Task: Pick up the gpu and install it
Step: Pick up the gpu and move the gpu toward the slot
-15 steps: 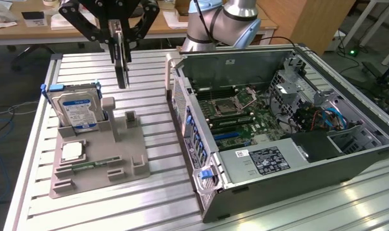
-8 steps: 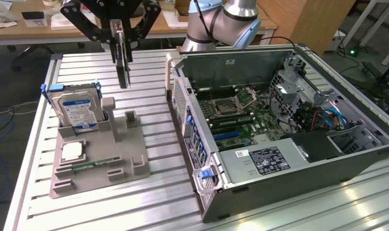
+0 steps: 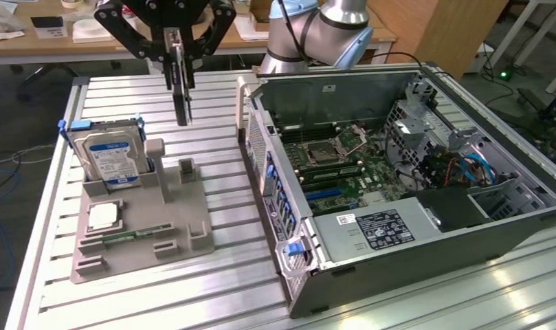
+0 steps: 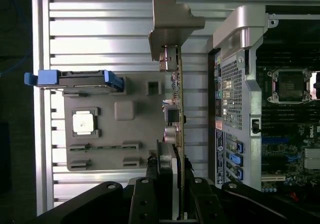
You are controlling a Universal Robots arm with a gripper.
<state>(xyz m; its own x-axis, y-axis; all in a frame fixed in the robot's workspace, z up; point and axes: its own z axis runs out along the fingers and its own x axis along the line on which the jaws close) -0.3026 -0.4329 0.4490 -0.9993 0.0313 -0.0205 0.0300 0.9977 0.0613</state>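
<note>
My gripper is shut on the gpu, which hangs edge-on and upright in the air above the grey parts holder, to the exterior view's left of the open computer case. In the wrist view the gpu runs out from between my black fingers, with its silver end bracket at the far end. It sits between the holder and the case's rear panel, touching neither.
A hard drive with blue rails stands upright in the holder's back slot. A square processor and a narrow memory stick lie in the holder. The motherboard lies exposed inside the case. The slatted metal table carries everything.
</note>
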